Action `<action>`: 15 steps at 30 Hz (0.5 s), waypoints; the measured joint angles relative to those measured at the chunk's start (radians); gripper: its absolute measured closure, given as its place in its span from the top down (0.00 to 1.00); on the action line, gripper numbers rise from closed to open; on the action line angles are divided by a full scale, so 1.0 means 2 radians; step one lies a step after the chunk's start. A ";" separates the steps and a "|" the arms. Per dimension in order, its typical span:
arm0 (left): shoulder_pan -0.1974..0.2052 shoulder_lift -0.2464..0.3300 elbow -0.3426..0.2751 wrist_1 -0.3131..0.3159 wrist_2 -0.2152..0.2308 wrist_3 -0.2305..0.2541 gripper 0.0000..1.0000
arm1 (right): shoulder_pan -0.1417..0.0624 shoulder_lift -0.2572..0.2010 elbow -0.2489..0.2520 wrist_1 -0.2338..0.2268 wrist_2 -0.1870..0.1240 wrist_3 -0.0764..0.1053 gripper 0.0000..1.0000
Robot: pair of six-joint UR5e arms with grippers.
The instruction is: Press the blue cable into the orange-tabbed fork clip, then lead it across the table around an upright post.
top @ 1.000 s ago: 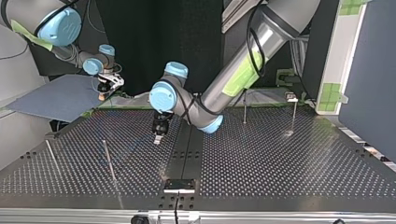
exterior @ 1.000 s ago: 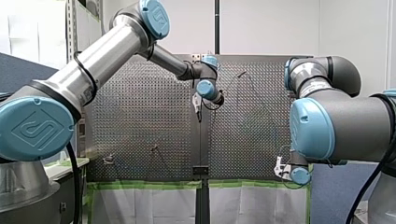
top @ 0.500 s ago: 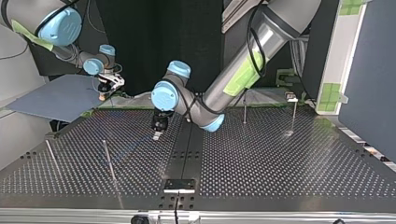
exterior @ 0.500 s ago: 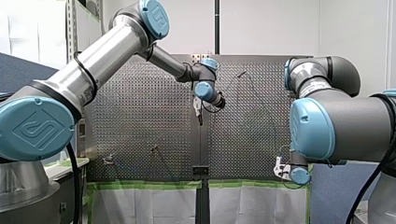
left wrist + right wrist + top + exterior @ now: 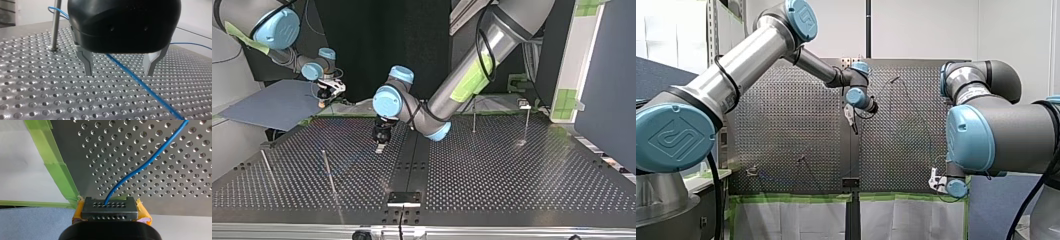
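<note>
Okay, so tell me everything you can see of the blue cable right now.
The blue cable is thin, smooth and flexible, like plastic-sheathed wire. In the left wrist view it runs straight over the perforated table, between the open jaws of my left gripper, touching neither; more of it loops behind an upright post. In the right wrist view it snakes over the table in a gentle S and ends in my right gripper, held between its yellow-padded jaws.

Posts (image 5: 328, 172) bar the top view's near left; far-right posts (image 5: 474, 116) (thin ones) leave broad table (image 5: 512, 175) between for passing.
</note>
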 joint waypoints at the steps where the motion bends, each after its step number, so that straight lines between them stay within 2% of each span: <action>1: 0.000 0.000 0.000 0.001 -0.001 -0.004 0.98 | 0.000 0.000 0.000 0.000 0.000 0.000 0.00; 15: -0.007 0.008 0.007 0.005 0.006 -0.062 0.98 | 0.000 0.000 0.000 0.000 0.000 0.000 0.00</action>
